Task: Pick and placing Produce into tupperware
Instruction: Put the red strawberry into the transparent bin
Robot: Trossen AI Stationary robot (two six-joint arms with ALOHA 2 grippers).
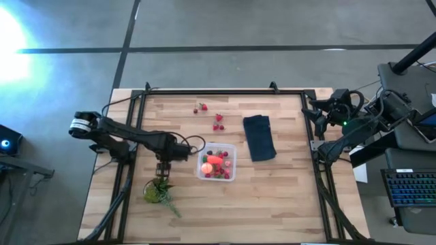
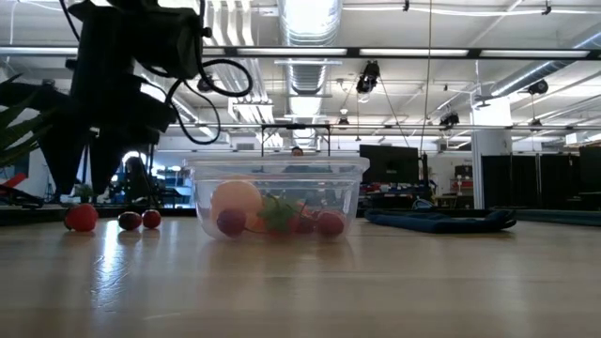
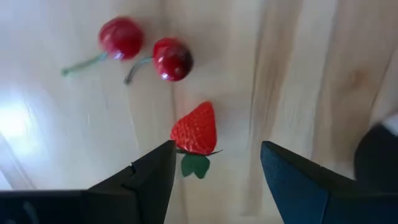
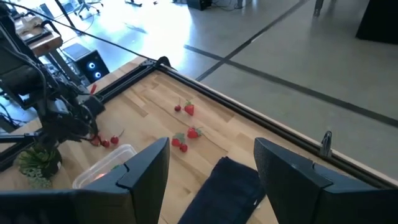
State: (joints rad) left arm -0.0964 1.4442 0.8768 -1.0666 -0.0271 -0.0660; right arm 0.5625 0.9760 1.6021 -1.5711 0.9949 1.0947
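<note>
left arm: reached in from the bench's left edge; left hand hung just left of the box, above a loose berry group.
left hand: fingers apart, nothing between them; a small red strawberry with a green leaf cap lay on the wooden bench near the gap, closer to one finger than centred.
cherries: two dark red cherries on thin stems lay just beyond that strawberry.
leafy bunch: green leafy bunch sat near the front-left of the bench; not produce to pack.
tupperware: clear square plastic box with rounded corners sat mid-bench, already holding a round peach-orange ball, an elongated orange-red piece and several red berries.
loose produce: more small red berries lay toward the far edge, well apart from the box.
cloth: dark navy folded cloth lay right of the box.
right arm: parked at the bench's right edge; right hand with fingers apart, empty.
step: judged as lining up a pick on the strawberry; packing partly done.
next: probably centre the gap on the berry, lower, close, then lift over the box wall.
</note>
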